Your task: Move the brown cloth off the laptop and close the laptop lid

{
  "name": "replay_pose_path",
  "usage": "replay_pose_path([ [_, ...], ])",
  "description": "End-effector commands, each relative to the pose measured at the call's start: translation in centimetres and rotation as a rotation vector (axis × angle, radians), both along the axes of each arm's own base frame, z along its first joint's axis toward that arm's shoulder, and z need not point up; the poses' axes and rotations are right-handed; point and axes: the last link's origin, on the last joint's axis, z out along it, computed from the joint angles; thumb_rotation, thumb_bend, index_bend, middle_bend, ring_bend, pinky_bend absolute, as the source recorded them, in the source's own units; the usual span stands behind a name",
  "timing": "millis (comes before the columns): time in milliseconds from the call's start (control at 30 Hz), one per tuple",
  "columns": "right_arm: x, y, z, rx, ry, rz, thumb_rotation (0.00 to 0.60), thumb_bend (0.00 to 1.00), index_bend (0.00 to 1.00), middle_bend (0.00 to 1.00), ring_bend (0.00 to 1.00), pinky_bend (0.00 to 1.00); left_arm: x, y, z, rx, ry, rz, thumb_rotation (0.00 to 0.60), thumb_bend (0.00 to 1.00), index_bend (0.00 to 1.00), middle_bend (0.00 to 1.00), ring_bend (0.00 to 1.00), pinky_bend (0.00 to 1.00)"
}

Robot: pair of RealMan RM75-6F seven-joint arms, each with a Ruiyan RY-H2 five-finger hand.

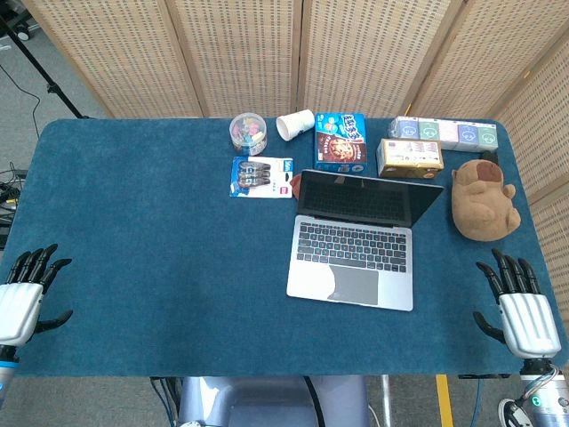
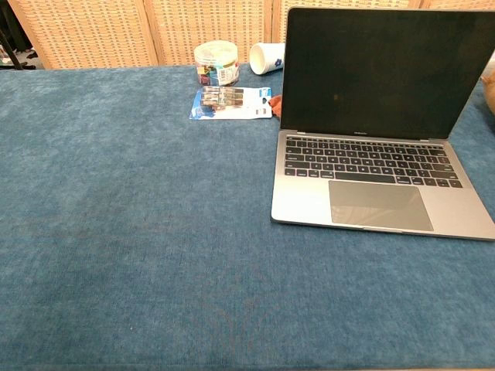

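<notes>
While both arms rest at the near edge of the blue tabletop (image 1: 160,249), the left robot hand (image 1: 22,298) and the right robot hand (image 1: 517,307) lie empty with fingers spread apart. Farther in, the laptop (image 1: 356,253) sits open with its screen dark. A small brownish-red scrap, perhaps the brown cloth (image 2: 275,105), peeks out just behind its left hinge corner. Beyond stand a card of clips (image 1: 261,176), a round tub (image 1: 249,132), a tipped paper cup (image 1: 295,124), boxes (image 1: 410,157) and a plush toy (image 1: 483,201).
</notes>
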Motion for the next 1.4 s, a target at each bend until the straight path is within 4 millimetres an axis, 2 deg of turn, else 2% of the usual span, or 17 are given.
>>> replay_pose_path([
  [33, 0.1, 0.0, 0.0, 0.001, -0.001, 0.003, 0.6, 0.27, 0.14, 0.0, 0.0, 0.0, 0.0, -0.1, 0.0, 0.001, 0.0, 0.0, 0.6, 0.15, 0.2, 0.08, 0.01, 0.02],
  [633, 0.4, -0.3, -0.4, 0.014, -0.028, 0.038, 0.6, 0.27, 0.13, 0.0, 0.0, 0.0, 0.1, -0.5, 0.1, -0.005, 0.0, -0.003, 0.6, 0.15, 0.2, 0.08, 0.01, 0.02],
  [833, 1.0, -1.3, -1.0, 0.034, -0.044, 0.068, 0.6, 0.27, 0.07, 0.0, 0.0, 0.0, 0.0, -0.4, -0.2, -0.019, -0.003, 0.005, 0.6, 0.15, 0.19, 0.08, 0.01, 0.02],
  [1033, 3.2, -3.9, -1.4, 0.052, -0.027, 0.15, 0.6, 0.27, 0.03, 0.0, 0.0, 0.0, 0.1, -0.4, -0.3, -0.026, -0.002, 0.0, 0.6, 0.15, 0.19, 0.08, 0.01, 0.02],
  [1400, 9.6, -10.4, -1.3, 0.057, 0.003, 0.321, 0.6, 0.27, 0.01, 0.0, 0.0, 0.0, -0.2, -0.3, -0.3, -0.026, -0.003, 0.01, 0.6, 0.15, 0.19, 0.08, 0.01, 0.02],
])
